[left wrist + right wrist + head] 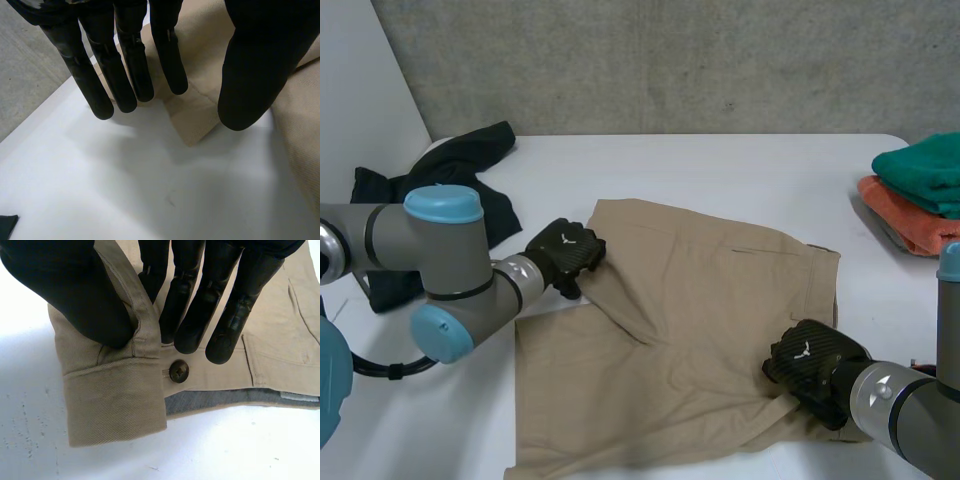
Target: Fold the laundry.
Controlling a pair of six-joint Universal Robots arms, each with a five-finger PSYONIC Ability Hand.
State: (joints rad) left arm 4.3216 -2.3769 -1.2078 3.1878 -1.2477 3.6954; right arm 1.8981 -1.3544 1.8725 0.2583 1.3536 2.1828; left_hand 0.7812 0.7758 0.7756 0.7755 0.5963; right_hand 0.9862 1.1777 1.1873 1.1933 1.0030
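a white table [720, 170] stands before a grey concrete wall [670, 60]. in the middle of the table a beige garment [690, 330] lies mostly flat, with some creases. at the far left a black garment [470, 160] lies crumpled, and at the far right edge a teal cloth [920, 170] is stacked on an orange cloth [905, 220]. the left hand [565, 255] is at the left edge of the beige garment. in the left wrist view its fingers [125, 85] and thumb [250, 95] are straight and spread, not closed on anything, and a corner [192, 117] of the garment lies flat on the table between them. the right hand [810, 365] is at the near right part of the garment. in the right wrist view its thumb [75, 295] and fingers [192, 335] pinch the raised waistband [145, 335] between them, just beside a dark round button [178, 371]. if the button has writing, it cannot be read. a small pale label [299, 396] shows inside the waistband, and its text cannot be read either. each hand has a small white logo mark [567, 238] on its back, without letters that can be read.
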